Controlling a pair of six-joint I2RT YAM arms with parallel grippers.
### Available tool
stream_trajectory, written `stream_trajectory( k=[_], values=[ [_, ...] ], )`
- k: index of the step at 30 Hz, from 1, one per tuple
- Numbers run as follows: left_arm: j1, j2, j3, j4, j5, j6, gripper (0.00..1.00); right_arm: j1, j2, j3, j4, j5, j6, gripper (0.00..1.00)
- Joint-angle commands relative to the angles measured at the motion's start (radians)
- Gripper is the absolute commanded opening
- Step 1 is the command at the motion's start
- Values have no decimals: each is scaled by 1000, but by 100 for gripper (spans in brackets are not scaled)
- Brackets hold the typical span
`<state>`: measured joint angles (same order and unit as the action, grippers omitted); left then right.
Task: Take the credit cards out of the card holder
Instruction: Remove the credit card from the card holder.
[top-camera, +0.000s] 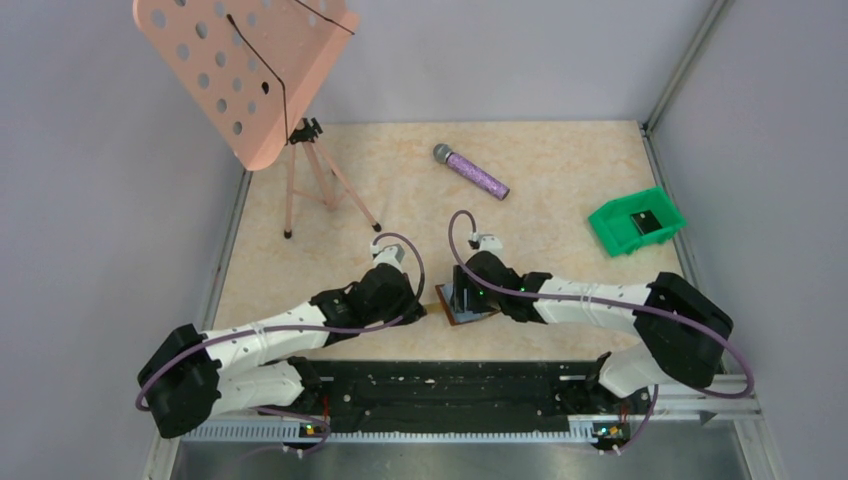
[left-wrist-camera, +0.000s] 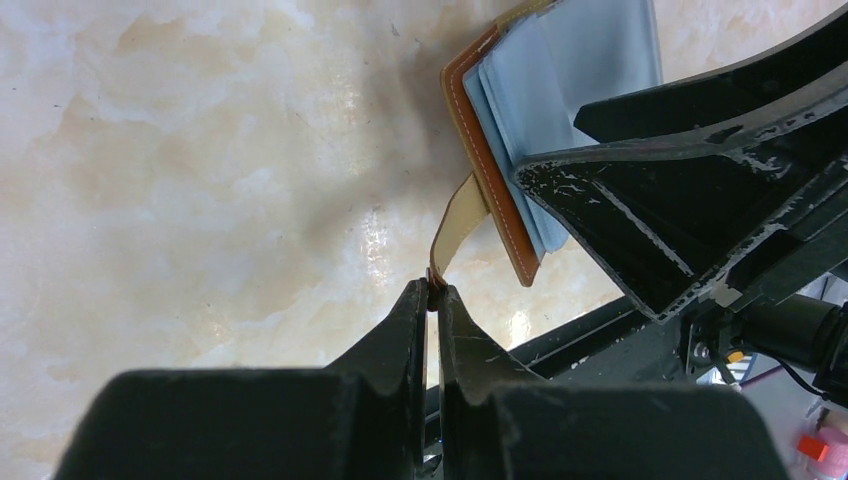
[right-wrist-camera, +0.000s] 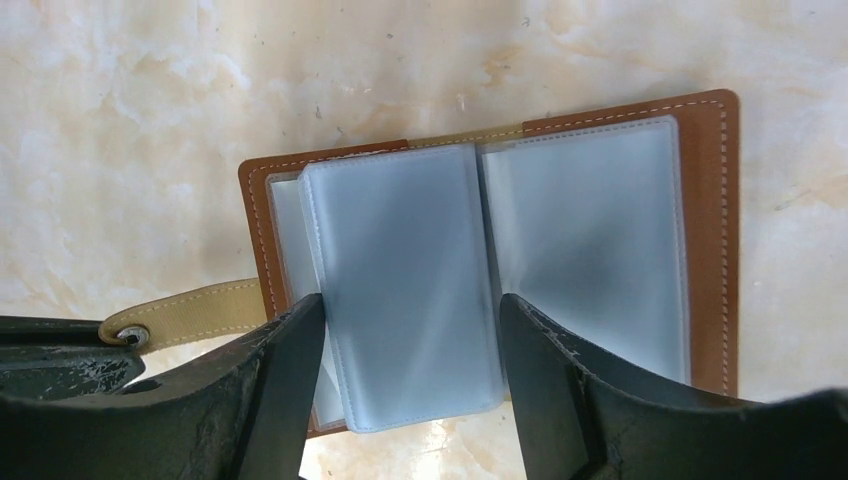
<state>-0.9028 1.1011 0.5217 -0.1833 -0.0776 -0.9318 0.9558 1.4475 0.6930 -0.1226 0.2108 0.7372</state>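
The card holder lies open on the table, brown leather with cloudy grey-blue plastic sleeves. I cannot make out any credit cards inside the sleeves. My left gripper is shut on the snap end of the tan strap that hangs from the holder's edge. My right gripper is open and hangs over the holder, one finger at each side edge of the loose middle sleeve. In the top view both grippers meet at the card holder, near the front of the table.
A green bin with a dark flat card in it sits at the right. A purple microphone lies at the back middle. A pink perforated music stand on a tripod stands at the back left. A black rail runs along the front edge.
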Motion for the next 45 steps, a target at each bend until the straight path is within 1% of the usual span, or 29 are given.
stream_trajectory(
  k=[1, 3, 5, 7, 9, 11, 13, 17, 19, 20, 22, 24, 28, 32, 41, 45],
  values=[
    [5, -29, -9, 5, -31, 15, 0, 10, -56, -20, -41, 58, 8, 65],
    [5, -25, -6, 7, -28, 17, 0, 10, -60, -23, -47, 60, 7, 63],
    [5, -21, -3, 5, -25, 17, 0, 9, -61, -24, -45, 53, 6, 59],
    [5, -21, -2, 8, -27, 15, 0, 10, -59, -24, -42, 49, 5, 57],
    [5, -20, -4, 11, -25, 12, 0, 9, -60, -25, -34, 39, 4, 58],
    [5, -18, -6, 13, -22, 9, 0, 9, -63, -24, -24, 22, -1, 63],
    [5, -17, -5, 13, -22, 8, 0, 9, -72, -23, -23, 15, -2, 64],
    [5, -19, -3, 11, -26, 8, 0, 10, -108, -23, -26, 12, -3, 55],
    [5, -20, -5, 9, -30, 8, 0, 9, -125, -24, -27, 10, -3, 54],
    [5, -20, -5, 8, -30, 8, 0, 10, -131, -24, -29, 10, -3, 55],
    [5, -17, -5, 10, -31, 7, 0, 10, -139, -24, -33, 6, -3, 61],
    [5, -14, -6, 11, -30, 6, 0, 10, -138, -25, -35, 2, -4, 64],
    [5, -8, -3, 14, -28, 5, 0, 10, -122, -32, -24, -7, -5, 62],
    [5, -7, -2, 16, -27, 5, 0, 12, -106, -30, 5, -49, -9, 67],
    [5, -10, -2, 19, -21, 4, 0, 21, -53, -4, 23, -43, -7, 67],
    [5, -13, -2, 17, -21, 4, 0, 34, -10, 19, 15, -23, -7, 72]
  ],
)
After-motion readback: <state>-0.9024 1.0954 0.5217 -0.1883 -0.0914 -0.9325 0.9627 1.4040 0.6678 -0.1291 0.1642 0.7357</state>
